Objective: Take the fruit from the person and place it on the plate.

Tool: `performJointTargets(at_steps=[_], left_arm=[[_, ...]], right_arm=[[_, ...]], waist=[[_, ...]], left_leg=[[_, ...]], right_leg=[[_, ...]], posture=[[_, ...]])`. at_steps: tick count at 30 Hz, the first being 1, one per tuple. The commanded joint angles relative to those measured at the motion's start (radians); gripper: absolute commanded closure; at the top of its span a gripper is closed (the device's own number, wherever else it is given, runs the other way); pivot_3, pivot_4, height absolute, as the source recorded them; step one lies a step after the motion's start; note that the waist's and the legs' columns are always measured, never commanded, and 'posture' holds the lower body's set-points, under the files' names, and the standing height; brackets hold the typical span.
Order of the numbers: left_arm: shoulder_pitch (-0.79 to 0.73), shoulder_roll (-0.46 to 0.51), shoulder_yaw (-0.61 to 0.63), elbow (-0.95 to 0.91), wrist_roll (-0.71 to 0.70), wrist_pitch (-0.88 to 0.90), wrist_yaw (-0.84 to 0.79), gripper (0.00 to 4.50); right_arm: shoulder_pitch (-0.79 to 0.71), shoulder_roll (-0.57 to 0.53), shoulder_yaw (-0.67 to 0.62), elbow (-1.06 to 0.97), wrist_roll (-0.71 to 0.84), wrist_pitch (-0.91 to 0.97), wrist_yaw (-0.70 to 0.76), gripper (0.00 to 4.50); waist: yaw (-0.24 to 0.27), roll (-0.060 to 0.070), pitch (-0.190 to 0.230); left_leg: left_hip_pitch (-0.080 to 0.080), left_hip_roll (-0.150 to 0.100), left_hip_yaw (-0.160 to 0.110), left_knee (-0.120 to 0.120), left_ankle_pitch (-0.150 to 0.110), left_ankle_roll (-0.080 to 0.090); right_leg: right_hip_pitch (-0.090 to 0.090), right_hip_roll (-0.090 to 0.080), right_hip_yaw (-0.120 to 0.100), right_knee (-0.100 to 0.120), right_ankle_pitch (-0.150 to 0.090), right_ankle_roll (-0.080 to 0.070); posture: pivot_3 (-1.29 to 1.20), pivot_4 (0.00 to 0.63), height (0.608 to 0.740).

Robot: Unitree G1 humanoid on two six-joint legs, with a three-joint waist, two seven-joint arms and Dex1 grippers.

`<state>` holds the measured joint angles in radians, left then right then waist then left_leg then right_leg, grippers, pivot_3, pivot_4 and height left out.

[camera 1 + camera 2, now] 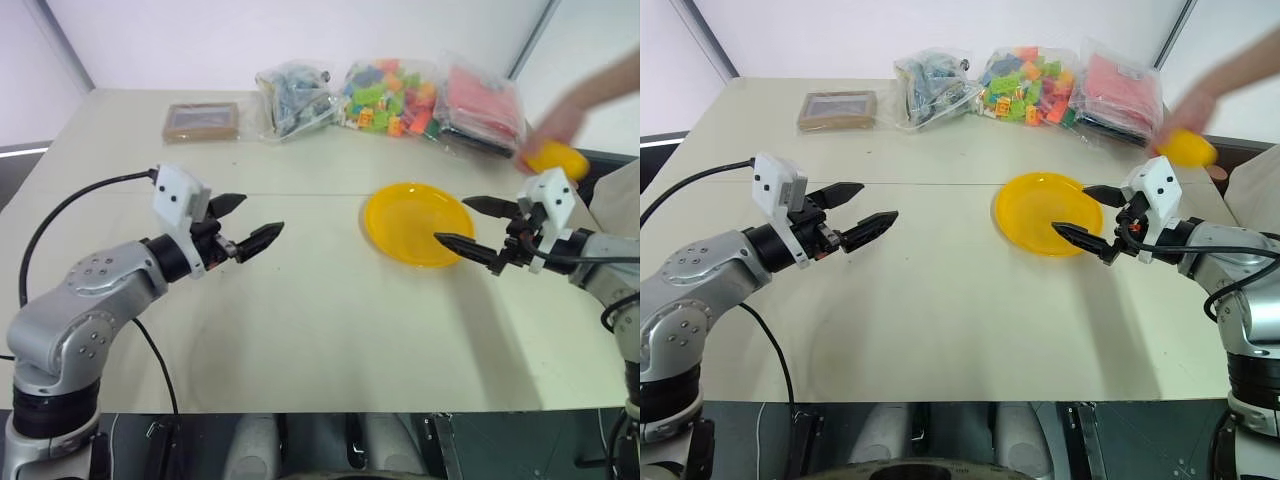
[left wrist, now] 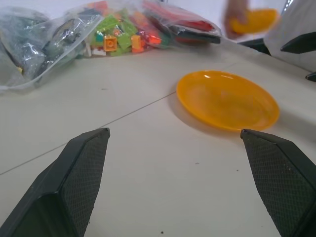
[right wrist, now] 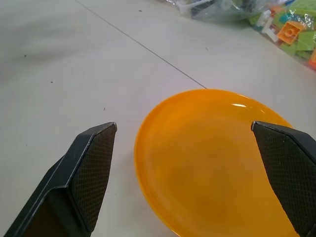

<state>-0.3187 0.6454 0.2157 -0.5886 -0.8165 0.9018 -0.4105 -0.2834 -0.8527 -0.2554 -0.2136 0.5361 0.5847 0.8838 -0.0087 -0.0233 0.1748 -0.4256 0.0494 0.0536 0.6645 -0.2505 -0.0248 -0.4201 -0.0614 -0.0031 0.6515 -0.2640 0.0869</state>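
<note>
Both grippers, the left gripper and the right gripper, hover over the table with fingers spread wide and nothing held. Beyond the right one, the person's hand brings the fruit in from the far right, past the empty plate. The handover is only starting, I judge; next the left gripper must turn toward the fruit and close on it.

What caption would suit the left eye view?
Both grippers, left and right, wait open by the empty plate as a hand brings fruit.
</note>
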Motion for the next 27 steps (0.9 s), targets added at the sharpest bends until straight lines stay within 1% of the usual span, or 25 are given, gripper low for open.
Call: performJointTargets(at_steps=[1,9,12,13,18,20,22,27], left_arm=[[-0.013,-0.001,0.004,-0.014,0.005,-0.025,-0.002,0.05],[-0.020,-0.012,-0.006,-0.004,0.014,-0.042,0.000,0.05],[-0.032,-0.049,-0.010,0.009,0.038,-0.071,0.029,0.05],[-0.038,-0.065,-0.008,0.016,0.043,-0.077,0.041,0.05],[-0.136,-0.207,0.027,0.070,-0.010,-0.082,0.154,0.05],[-0.232,-0.307,0.052,0.129,-0.058,-0.092,0.242,0.05],[-0.291,-0.363,0.066,0.170,-0.079,-0.092,0.288,0.05],[-0.358,-0.387,0.042,0.244,-0.049,-0.110,0.288,0.05]], right_arm=[[-0.020,-0.012,-0.021,-0.023,0.012,-0.003,0.003,0.00],[-0.024,-0.008,-0.029,-0.030,0.019,0.005,-0.003,0.00],[-0.051,0.014,-0.026,-0.042,0.032,0.012,-0.027,0.00],[-0.059,0.020,-0.025,-0.045,0.035,0.015,-0.034,0.00],[-0.101,0.037,-0.010,-0.053,0.056,0.039,-0.054,0.00],[-0.117,0.043,0.005,-0.046,0.048,0.032,-0.051,0.00],[-0.134,0.052,0.009,-0.046,0.056,0.036,-0.053,0.00],[-0.204,0.088,-0.012,-0.065,0.123,0.085,-0.089,0.00]], waist=[[0.000,0.000,0.000],[0.000,0.000,0.000],[0.000,0.000,0.000],[0.000,0.000,0.000],[0.005,0.000,0.000],[0.013,0.000,0.000],[0.018,0.000,0.000],[0.014,0.000,0.000]], left_leg=[[0.000,0.000,0.000,0.000,0.000,0.000],[0.000,0.000,0.000,0.000,0.000,0.000],[0.000,0.000,0.000,0.000,0.000,0.000],[0.000,0.000,0.000,0.000,0.000,0.000],[0.000,0.000,-0.001,0.001,0.000,0.000],[0.000,0.000,-0.001,0.001,0.000,0.000],[0.000,0.000,-0.001,0.002,0.000,0.000],[0.000,0.000,-0.001,0.002,0.000,0.000]], right_leg=[[0.000,0.000,0.000,0.000,0.000,0.000],[0.000,0.000,0.000,0.000,0.000,0.000],[0.000,0.000,0.000,0.000,0.000,0.000],[0.000,0.000,0.000,0.000,0.000,0.000],[0.001,0.000,0.000,0.000,0.000,0.000],[0.001,0.000,0.000,0.000,0.000,0.000],[0.001,0.000,0.000,0.000,0.000,0.000],[0.001,0.000,0.000,0.000,0.000,0.000]], posture=[[0.00,0.150,0.731],[0.00,0.150,0.731],[0.00,0.150,0.731],[0.00,0.150,0.731],[0.00,0.150,0.731],[0.00,0.150,0.731],[0.00,0.150,0.731],[0.00,0.150,0.731]])
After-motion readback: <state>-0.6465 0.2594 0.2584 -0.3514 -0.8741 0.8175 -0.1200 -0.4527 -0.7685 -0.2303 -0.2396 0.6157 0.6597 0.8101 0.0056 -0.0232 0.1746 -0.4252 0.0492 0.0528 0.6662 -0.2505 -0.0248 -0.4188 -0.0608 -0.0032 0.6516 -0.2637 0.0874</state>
